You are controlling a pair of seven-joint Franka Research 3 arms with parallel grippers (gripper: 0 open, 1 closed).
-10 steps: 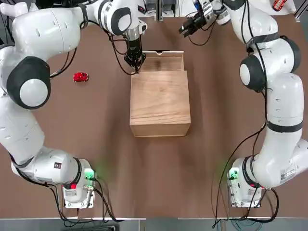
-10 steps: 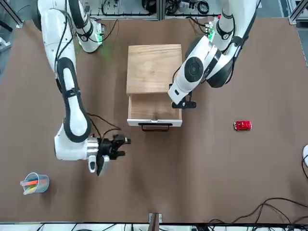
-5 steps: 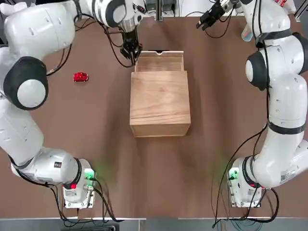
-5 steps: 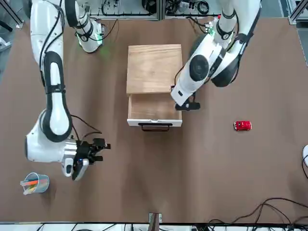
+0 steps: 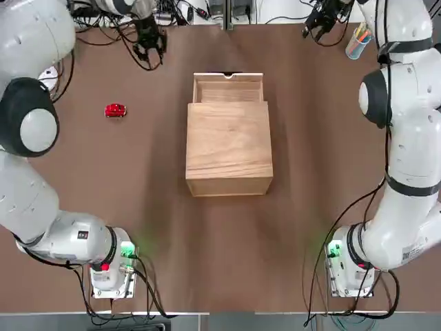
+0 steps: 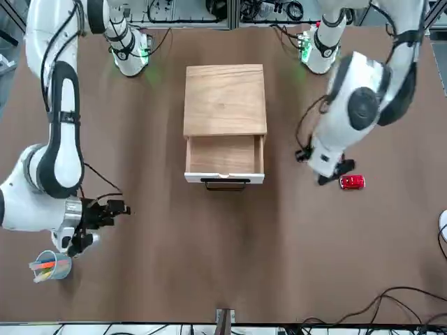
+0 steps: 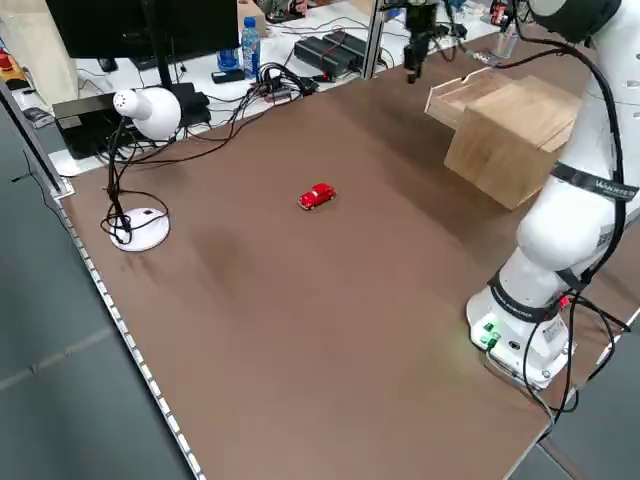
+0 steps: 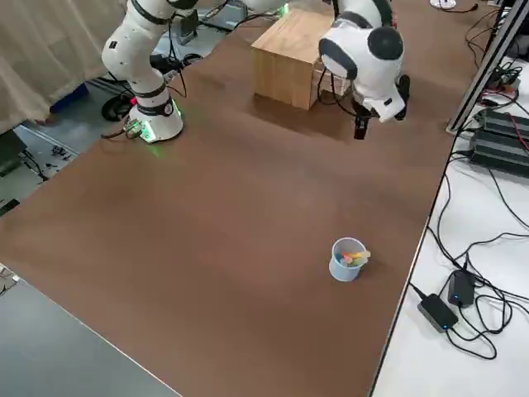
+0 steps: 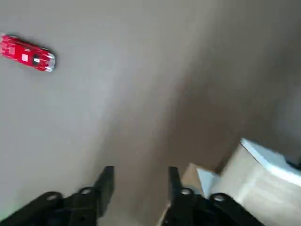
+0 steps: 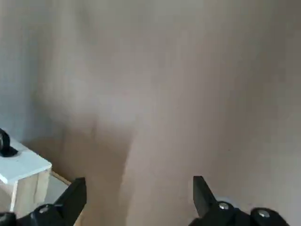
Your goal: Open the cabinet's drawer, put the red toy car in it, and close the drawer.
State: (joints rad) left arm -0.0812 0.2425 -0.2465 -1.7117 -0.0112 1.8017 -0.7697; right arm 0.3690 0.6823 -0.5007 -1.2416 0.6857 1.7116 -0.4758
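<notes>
brown table (image 5: 138, 207) with cabinet (image 5: 229, 148), red toy car (image 5: 115, 110), cup (image 6: 50, 266)

I see the light-wood cabinet (image 5: 229, 148) mid-table with its drawer (image 5: 228, 87) pulled open and holding nothing. The red toy car (image 5: 115, 110) sits well apart on my left.

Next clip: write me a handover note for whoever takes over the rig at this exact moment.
Left hand: open, empty, over the far side of the table, between car and drawer.
Right hand: open, empty, over the far right of the table.
Cabinet sits mid-table; drawer is pulled out and empty. Car is on the table, left of the cabinet and apart from it.
Done: drawer open.
Left: grasp the car, place it in the drawer, close the drawer.
</notes>
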